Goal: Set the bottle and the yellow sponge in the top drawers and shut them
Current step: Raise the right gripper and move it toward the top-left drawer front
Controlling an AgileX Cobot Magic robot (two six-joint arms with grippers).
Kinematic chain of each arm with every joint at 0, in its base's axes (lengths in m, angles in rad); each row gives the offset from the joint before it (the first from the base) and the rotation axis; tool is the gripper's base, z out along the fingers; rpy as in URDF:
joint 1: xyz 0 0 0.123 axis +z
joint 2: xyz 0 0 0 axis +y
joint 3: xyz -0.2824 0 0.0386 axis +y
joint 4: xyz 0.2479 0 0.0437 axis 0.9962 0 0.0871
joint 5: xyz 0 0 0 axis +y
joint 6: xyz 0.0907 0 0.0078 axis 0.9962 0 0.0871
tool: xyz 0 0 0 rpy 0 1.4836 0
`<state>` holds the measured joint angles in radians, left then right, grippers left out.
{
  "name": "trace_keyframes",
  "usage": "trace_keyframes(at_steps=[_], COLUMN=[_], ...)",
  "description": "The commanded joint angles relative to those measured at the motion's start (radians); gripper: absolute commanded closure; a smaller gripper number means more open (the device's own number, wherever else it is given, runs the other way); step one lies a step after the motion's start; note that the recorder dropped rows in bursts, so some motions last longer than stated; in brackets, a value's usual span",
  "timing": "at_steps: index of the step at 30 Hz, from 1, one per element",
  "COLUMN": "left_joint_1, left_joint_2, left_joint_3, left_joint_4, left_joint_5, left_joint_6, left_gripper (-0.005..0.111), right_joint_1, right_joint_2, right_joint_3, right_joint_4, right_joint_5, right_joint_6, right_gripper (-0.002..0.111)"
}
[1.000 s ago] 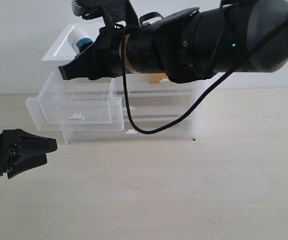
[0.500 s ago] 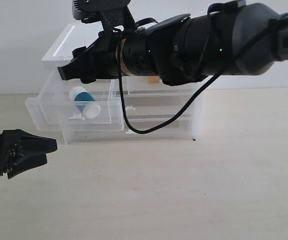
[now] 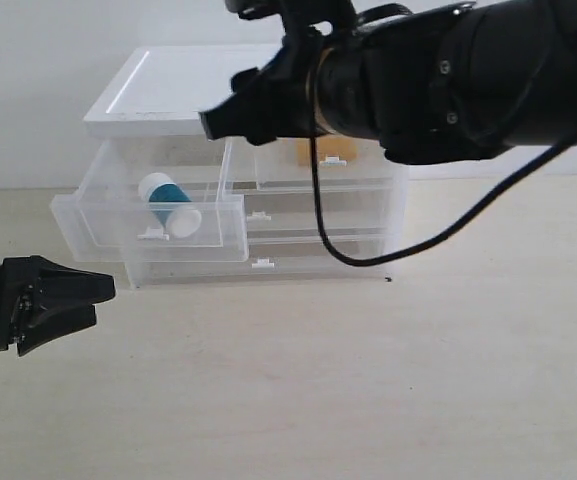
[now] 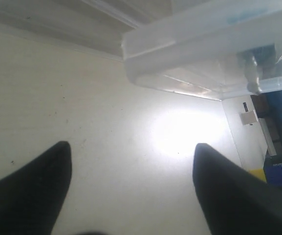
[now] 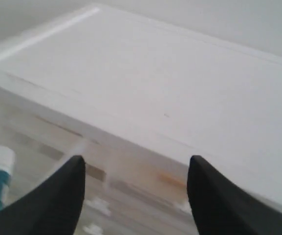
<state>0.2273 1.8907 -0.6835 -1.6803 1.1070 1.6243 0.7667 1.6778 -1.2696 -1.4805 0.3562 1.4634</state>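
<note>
The bottle [image 3: 168, 205] lies in the open left top drawer [image 3: 98, 222]. Both are empty, jaws apart: the right end effector [image 3: 211, 124] above the cabinet [image 3: 168, 80], the left end effector [image 3: 106, 289] near the worktop [image 3: 368, 380]. Better to push the drawer front squarely, so it slides straight.

The right arm [image 3: 448, 80] stretches in level from the right, held high, the right gripper [image 3: 211, 121] pointing left, its fingers [image 5: 65, 196] spread and empty. The left gripper [image 3: 98, 289] sits low at left, pointing right, fingers likewise parted.
</note>
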Motion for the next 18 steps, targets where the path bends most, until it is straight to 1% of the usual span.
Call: trace_keyframes(at_steps=[1,3,7,10,12,14,15,16,17,18], left_joint_1=[0.001,-0.005,-0.019,-0.022,-0.022,-0.022,-0.022,-0.022,-0.022,-0.022], left_joint_2=[-0.011,-0.011,-0.011,-0.011,-0.011,-0.011,-0.011,-0.011,-0.011,-0.011], left_joint_3=[0.011,0.018,0.043,0.06,0.066,0.07,0.07,0.07,0.071,0.071], left_joint_4=[0.002,0.034,0.044,0.048,0.048,0.048,0.05,0.055,0.057,0.067], left_joint_5=[0.035,0.051,0.041,0.048,0.048,0.053,0.063,0.076,0.099,0.114], left_joint_6=[0.006,0.006,0.006,0.006,0.006,0.006,0.006,0.011,0.024,0.034], left_gripper=[0.041,0.041,0.042,0.046,0.05,0.058,0.066,0.075,0.085,0.095], right_joint_1=[-0.002,-0.002,-0.002,0.0,0.0,0.0,0.0,0.0,0.0,0.0], right_joint_2=[-0.031,-0.029,-0.029,-0.029,-0.029,-0.029,-0.029,-0.029,-0.029,-0.029], right_joint_3=[0.06,0.074,0.096,0.108,0.123,0.152,0.169,0.189,0.209,0.23], right_joint_4=[0.223,0.317,0.543,0.682,0.744,0.765,0.765,0.765,0.765,0.765], right_joint_5=[0.177,0.186,0.115,0.095,0.095,0.081,0.068,0.049,0.023,-0.011], right_joint_6=[-0.256,-0.339,-0.488,-0.595,-0.657,-0.689,-0.689,-0.689,-0.689,-0.687], right_gripper=[0.053,0.053,0.053,0.053,0.056,0.072,0.083,0.092,0.104,0.108])
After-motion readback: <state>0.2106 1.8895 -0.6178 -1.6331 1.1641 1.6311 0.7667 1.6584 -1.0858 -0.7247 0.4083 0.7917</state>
